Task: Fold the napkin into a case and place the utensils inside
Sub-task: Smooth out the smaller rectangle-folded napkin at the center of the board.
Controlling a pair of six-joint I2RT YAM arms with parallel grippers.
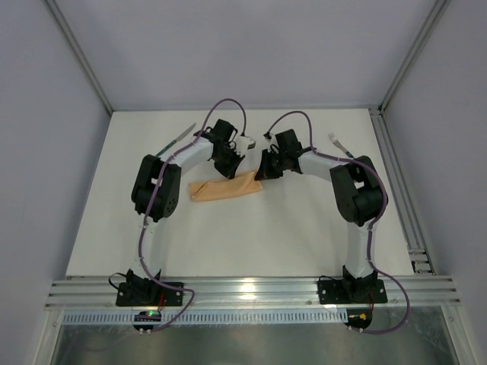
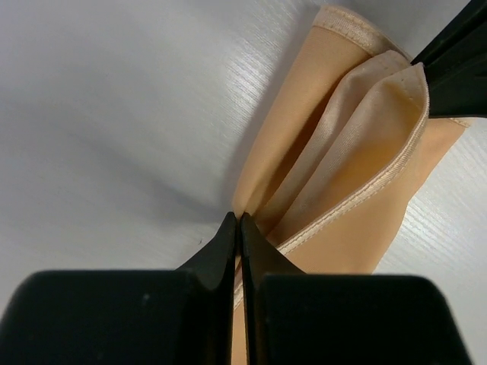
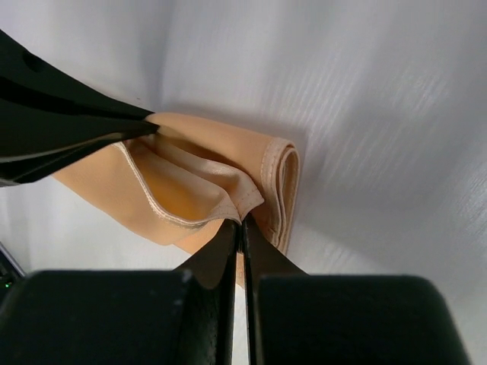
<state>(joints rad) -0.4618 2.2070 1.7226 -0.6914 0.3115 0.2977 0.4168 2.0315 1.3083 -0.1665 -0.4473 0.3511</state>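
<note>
The peach-orange napkin (image 1: 222, 188) lies folded into a narrow case in the middle of the table. Both grippers meet at its right end. My left gripper (image 1: 242, 172) is shut on one hemmed edge of the top layer (image 2: 358, 152). My right gripper (image 1: 262, 172) is shut on the other corner of that layer (image 3: 198, 190). Between them the layer stands lifted and the pocket gapes. The knife (image 1: 179, 138) lies at the back left, partly behind the left arm. The fork (image 1: 339, 145) lies at the back right by the right arm.
The right gripper's black fingers (image 2: 456, 61) show at the top right of the left wrist view. The left gripper's fingers (image 3: 68, 125) cross the left side of the right wrist view. Grey walls bound the white table (image 1: 266, 243).
</note>
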